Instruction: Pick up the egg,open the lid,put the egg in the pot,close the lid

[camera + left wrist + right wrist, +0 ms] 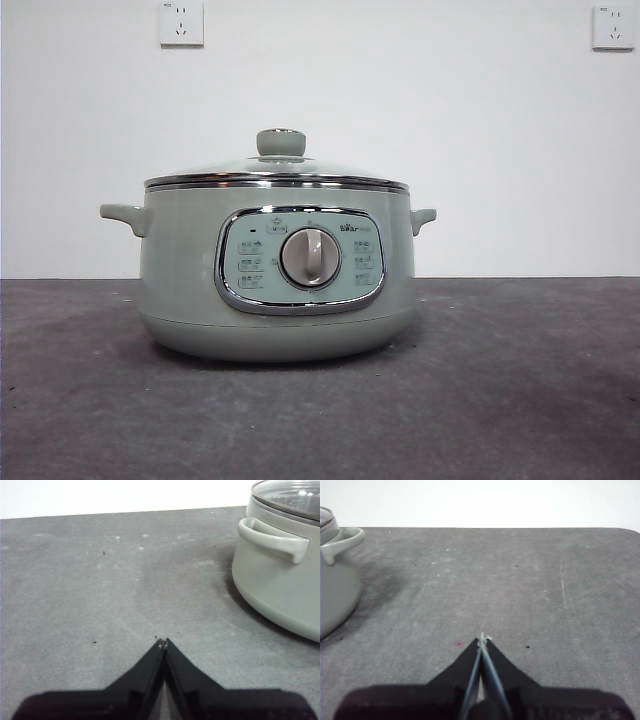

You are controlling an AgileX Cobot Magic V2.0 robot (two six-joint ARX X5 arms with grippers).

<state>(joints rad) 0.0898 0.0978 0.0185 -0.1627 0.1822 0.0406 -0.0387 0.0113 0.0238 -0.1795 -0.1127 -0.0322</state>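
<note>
Front camera sat low, near table (520, 400) height, looked level across at pot (180, 280), close and large, wall behind. Left wrist camera looked down over left gripper (163, 641) onto table, pot's handle (272, 540) and lid (295, 495) edge at frame side. Right wrist camera looked over right gripper (482, 639), opposite handle (342, 542) at frame side. All three views shared pot and table.

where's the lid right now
The lid sits closed on top of the pot, in the middle of the front view on the grey table. Its glass edge also shows in the left wrist view.
</note>
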